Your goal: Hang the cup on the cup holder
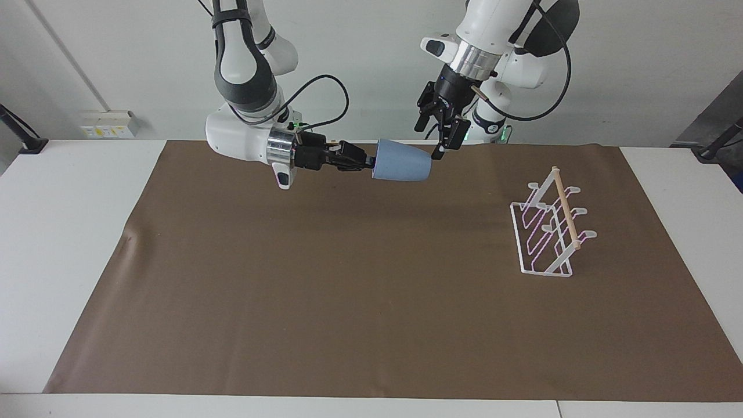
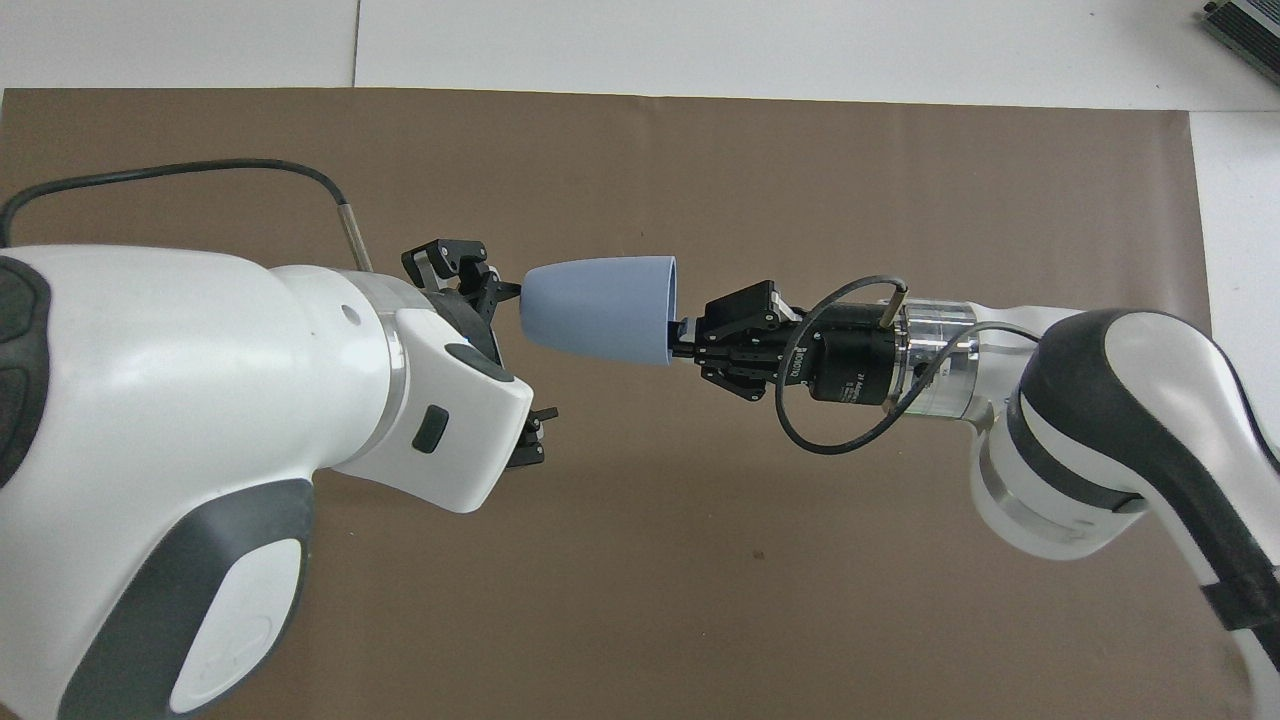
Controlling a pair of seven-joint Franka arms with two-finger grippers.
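The light-blue cup (image 1: 401, 161) (image 2: 600, 310) lies on its side in the air over the middle of the brown mat. My right gripper (image 1: 371, 162) (image 2: 678, 335) is shut on its rim, one finger inside the mouth. My left gripper (image 1: 432, 139) (image 2: 530, 350) hangs open at the cup's base end, one fingertip close to the base; I cannot tell whether it touches. The white wire cup holder (image 1: 548, 232) with its wooden rod stands on the mat toward the left arm's end. In the overhead view the left arm hides it.
A brown mat (image 1: 348, 290) covers most of the white table (image 1: 58, 232). A power socket box (image 1: 107, 123) sits at the wall by the right arm's end. A grey device corner (image 2: 1245, 25) shows at the table's farthest edge.
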